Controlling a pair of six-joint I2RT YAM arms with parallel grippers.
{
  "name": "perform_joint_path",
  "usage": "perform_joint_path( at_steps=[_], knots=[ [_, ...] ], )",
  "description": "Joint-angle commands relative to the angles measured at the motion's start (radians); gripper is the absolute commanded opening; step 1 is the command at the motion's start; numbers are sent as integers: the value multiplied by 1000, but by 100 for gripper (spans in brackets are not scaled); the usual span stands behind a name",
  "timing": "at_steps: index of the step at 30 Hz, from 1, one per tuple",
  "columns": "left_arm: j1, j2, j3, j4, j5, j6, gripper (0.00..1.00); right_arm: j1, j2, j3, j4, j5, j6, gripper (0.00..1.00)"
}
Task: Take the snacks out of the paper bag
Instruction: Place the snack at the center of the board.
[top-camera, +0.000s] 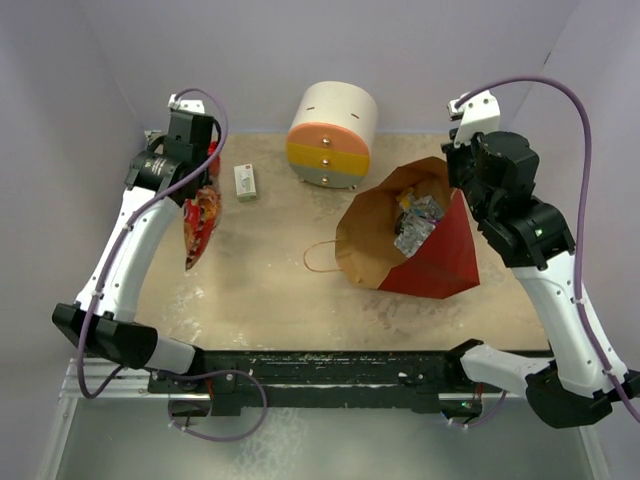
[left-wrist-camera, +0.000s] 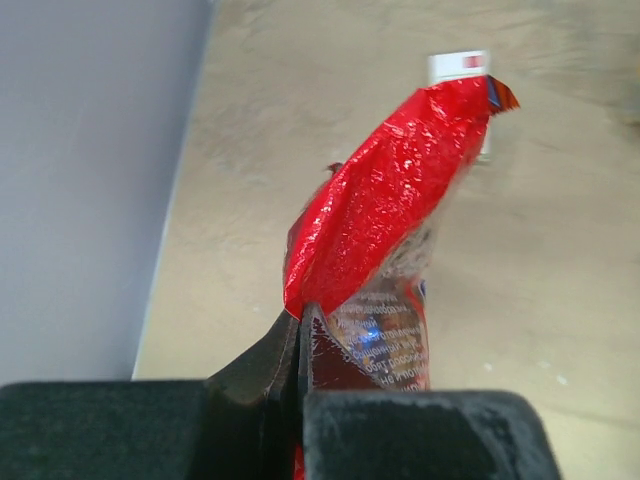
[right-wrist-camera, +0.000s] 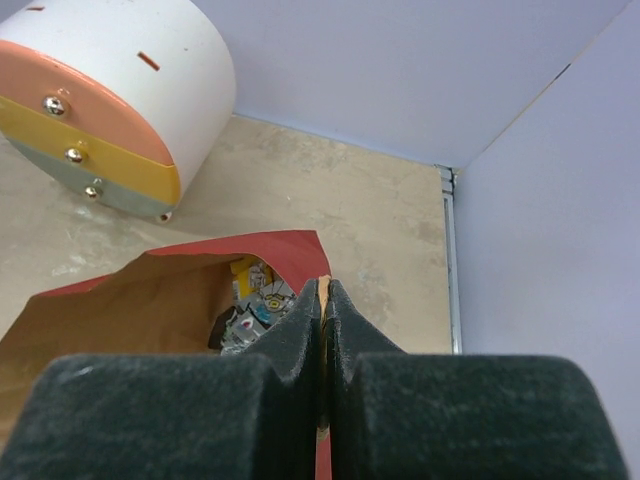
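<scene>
The red paper bag (top-camera: 445, 262) lies tilted on the table at the right, its brown inside (top-camera: 375, 235) open toward the left. Small silver and yellow candy wrappers (top-camera: 418, 222) lie inside it; they also show in the right wrist view (right-wrist-camera: 250, 300). My right gripper (top-camera: 462, 170) is shut on the bag's upper rim (right-wrist-camera: 322, 290). My left gripper (top-camera: 203, 185) is shut on the red crinkly chip bag (top-camera: 198, 228), which hangs below it over the table's left side; in the left wrist view the chip bag (left-wrist-camera: 385, 195) fills the middle.
A round white-orange-yellow drawer unit (top-camera: 330, 135) stands at the back centre. A small white-green box (top-camera: 244, 181) lies next to the left gripper. A thin loop handle (top-camera: 320, 258) of the paper bag rests on the table. Walls close in left, back and right.
</scene>
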Motion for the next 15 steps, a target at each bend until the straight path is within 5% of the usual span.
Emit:
perform_joint_path(
  at_steps=[1, 5, 8, 15],
  knots=[
    [82, -82, -98, 217, -159, 104, 0, -2, -7, 64, 113, 40, -62, 0],
    [98, -152, -315, 436, -164, 219, 0, -2, 0, 68, 124, 45, -87, 0],
    [98, -167, -447, 496, -41, 202, 0, -2, 10, 74, 122, 38, -109, 0],
    [98, -103, -575, 425, 521, -211, 8, -2, 10, 66, 118, 4, -83, 0]
  ],
)
